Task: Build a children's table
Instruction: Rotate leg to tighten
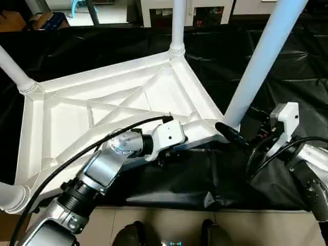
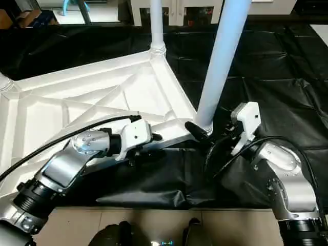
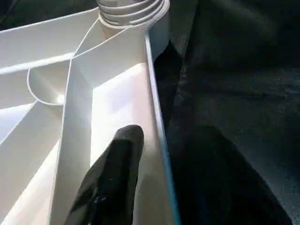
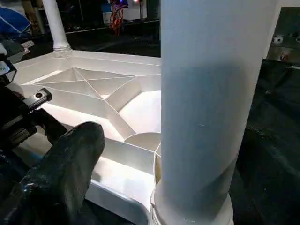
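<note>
The white table top [image 1: 128, 97] lies upside down on black sheeting, its X-ribs facing up. White tube legs stand in its corner sockets: one at the far left [image 1: 13, 69], one at the far middle [image 1: 178, 25], one at the near right [image 1: 259, 66], and one leg's base at the near left [image 1: 7, 197]. My left gripper [image 2: 154, 138] rests on the top's near rim, a short way left of the near-right leg. My right gripper [image 2: 207, 128] is open at that leg's base [image 4: 206, 117]. One black finger [image 4: 70, 164] stands beside the leg with a gap between them.
Black plastic sheeting [image 1: 287, 61] covers the floor around the table top and is bunched along the near edge [image 1: 169, 189]. White furniture [image 1: 154, 10] and boxes stand at the far side. Cables run along both forearms.
</note>
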